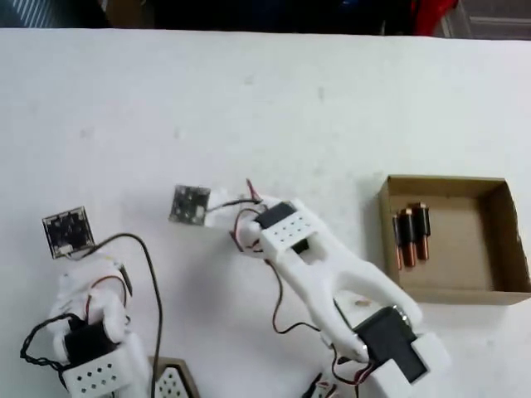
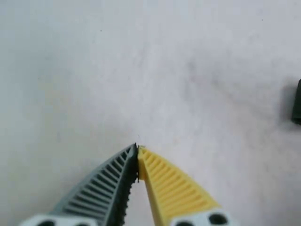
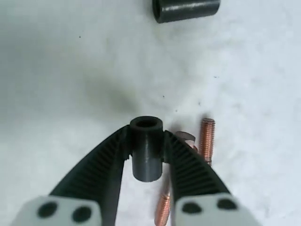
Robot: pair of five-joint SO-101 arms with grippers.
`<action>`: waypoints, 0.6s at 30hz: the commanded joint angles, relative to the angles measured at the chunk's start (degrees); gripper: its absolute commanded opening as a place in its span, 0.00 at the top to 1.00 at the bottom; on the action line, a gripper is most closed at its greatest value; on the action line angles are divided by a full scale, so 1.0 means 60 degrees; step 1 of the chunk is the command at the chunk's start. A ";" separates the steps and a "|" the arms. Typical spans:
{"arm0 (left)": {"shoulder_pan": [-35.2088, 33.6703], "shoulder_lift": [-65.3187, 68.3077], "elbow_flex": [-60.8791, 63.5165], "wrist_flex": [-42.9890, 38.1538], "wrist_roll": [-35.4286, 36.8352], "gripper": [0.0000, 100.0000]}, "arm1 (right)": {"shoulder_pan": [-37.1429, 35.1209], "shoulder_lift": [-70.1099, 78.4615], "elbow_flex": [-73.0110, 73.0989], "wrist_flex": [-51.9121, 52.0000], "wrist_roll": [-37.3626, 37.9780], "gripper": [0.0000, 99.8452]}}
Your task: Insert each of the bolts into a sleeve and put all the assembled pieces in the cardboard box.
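Cardboard box (image 1: pixel 444 180) with three assembled pieces (image 1: pixel 411 235) by its arm-side wall, right end effector (image 3: pixel 146 135) well away from the box — clamped on an upright sleeve (image 3: pixel 146 160), left end effector (image 2: pixel 138 149) farther off, tips together.

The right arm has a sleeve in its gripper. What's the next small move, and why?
Probably open the left gripper, ready to fetch a copper bolt. It is shut and empty over the bare table, while the right gripper clamps a black sleeve with its bore open, and bolts lie loose just beside it.
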 commanded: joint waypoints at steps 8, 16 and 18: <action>-0.0081 -0.0081 -0.0059 -0.0322 -0.0044 0.98 | -0.0388 0.0930 -0.2388 0.2044 -0.2667 0.98; -0.0066 -0.0081 -0.0044 -0.0322 -0.0044 0.98 | -0.0403 0.3216 -0.3590 0.2044 -0.2623 0.98; -0.0066 -0.0081 -0.0044 -0.0322 -0.0044 0.98 | -0.0403 0.3363 -0.3678 0.2044 -0.2608 0.98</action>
